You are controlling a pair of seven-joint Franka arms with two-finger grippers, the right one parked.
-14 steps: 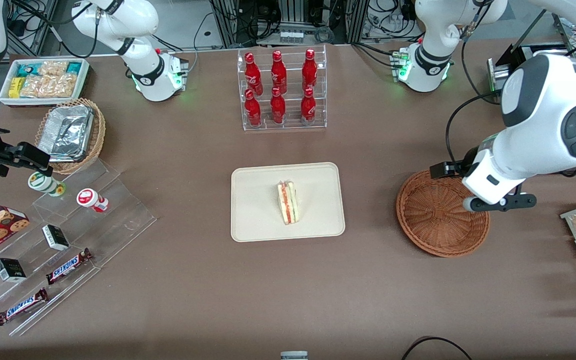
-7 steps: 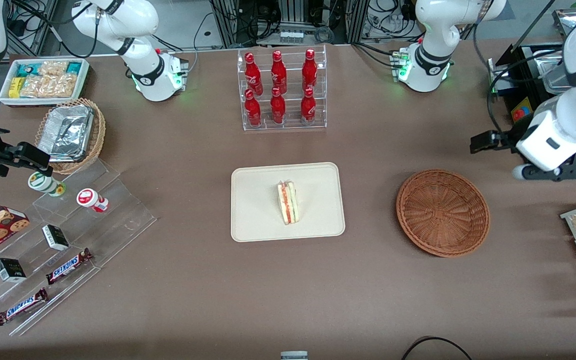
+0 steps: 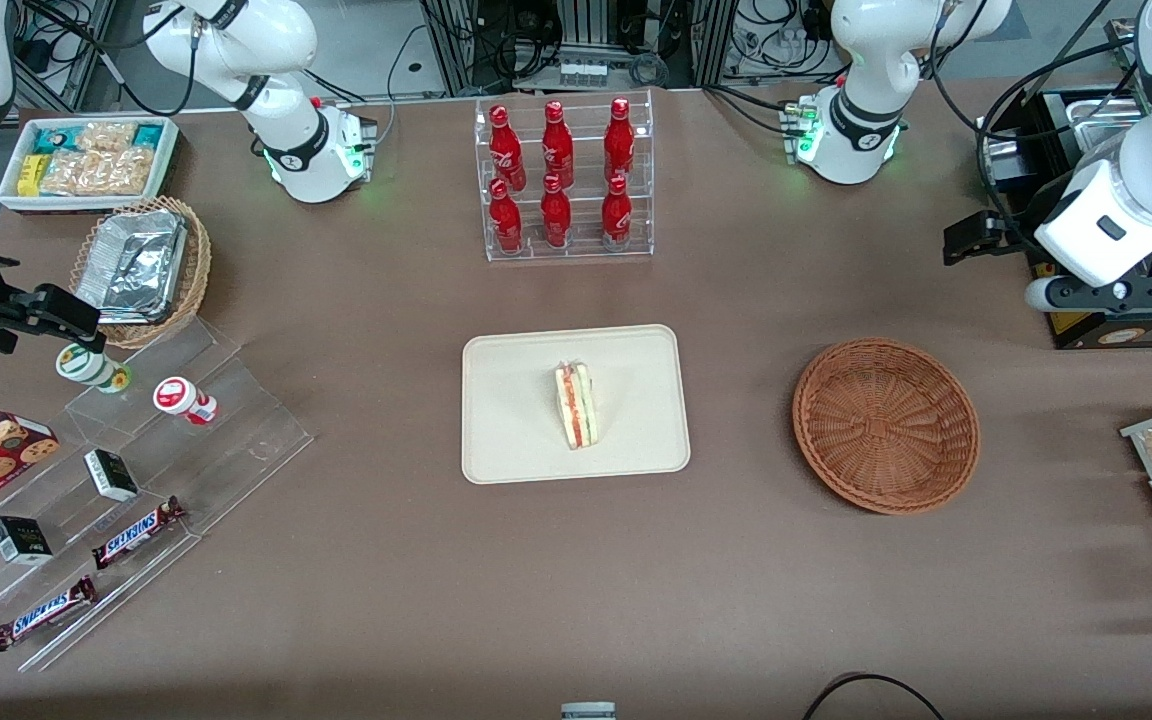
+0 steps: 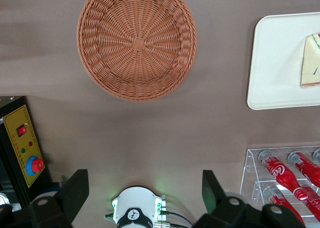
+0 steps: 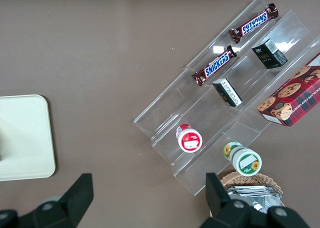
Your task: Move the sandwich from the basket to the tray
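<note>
Gripper point(image 4: 142, 195) spread wide, holding nothing, raised near the table's working-arm edge. Basket point(image 3: 886, 425) holds nothing. Sandwich point(image 3: 576, 404) lies mid-tray point(image 3: 514, 420).

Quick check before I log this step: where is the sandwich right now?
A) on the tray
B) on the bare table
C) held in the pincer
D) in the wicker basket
A: the sandwich lies on the tray, the basket holds nothing, and the open pincer is raised away from both, near the working arm's end of the table.
</note>
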